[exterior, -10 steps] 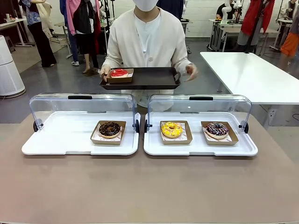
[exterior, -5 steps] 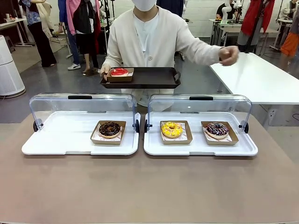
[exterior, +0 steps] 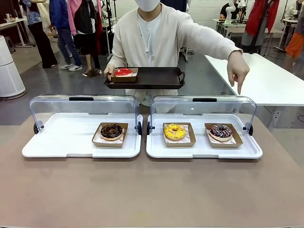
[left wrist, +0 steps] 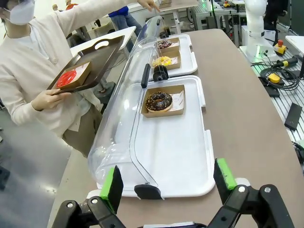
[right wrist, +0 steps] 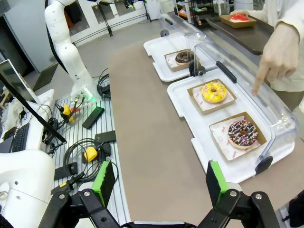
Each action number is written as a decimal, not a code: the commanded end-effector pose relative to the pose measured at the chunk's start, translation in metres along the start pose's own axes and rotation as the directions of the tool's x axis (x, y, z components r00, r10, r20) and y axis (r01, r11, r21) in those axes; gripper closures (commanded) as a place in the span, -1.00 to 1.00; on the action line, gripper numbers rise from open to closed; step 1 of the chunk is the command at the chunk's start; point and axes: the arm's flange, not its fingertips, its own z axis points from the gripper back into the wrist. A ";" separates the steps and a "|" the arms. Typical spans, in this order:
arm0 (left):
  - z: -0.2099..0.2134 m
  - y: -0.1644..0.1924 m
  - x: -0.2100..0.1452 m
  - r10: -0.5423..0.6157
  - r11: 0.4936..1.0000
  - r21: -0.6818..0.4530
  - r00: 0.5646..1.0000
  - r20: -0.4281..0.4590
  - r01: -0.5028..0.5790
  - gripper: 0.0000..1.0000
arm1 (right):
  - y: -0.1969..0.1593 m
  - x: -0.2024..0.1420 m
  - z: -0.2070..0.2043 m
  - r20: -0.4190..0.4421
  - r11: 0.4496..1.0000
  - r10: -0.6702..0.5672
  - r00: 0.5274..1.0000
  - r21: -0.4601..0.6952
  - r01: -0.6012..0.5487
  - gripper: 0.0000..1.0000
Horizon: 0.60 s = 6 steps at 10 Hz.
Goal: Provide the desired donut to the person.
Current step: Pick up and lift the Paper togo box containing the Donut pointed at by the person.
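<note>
The sprinkled donut (exterior: pixel 221 131) sits in the right-hand tray (exterior: pixel 204 152), at three o'clock from the yellow donut (exterior: pixel 174 131). The person's hand (exterior: pixel 239 70) points down from its twelve o'clock. My left gripper (left wrist: pixel 168 181) and right gripper (right wrist: pixel 159 183) gape empty. If I misread that finger, I'd fetch yellow.

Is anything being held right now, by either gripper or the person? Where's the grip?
The left gripper and right gripper are open and empty. The person's hand holds the black tray by one short end, beside the red donut.
</note>
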 end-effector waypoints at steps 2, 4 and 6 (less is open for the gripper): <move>0.000 0.000 0.002 -0.002 1.000 0.000 1.000 0.000 0.002 -1.00 | 0.000 0.000 0.000 0.014 1.000 0.013 1.000 0.004 -0.013 -1.00; 0.000 0.000 0.002 -0.002 1.000 0.000 1.000 0.000 0.002 -1.00 | 0.000 0.000 0.000 0.014 1.000 0.013 1.000 0.004 -0.013 -1.00; 0.000 0.000 0.002 -0.002 1.000 0.000 1.000 0.000 0.002 -1.00 | 0.000 0.000 0.000 0.014 1.000 0.013 1.000 0.004 -0.013 -1.00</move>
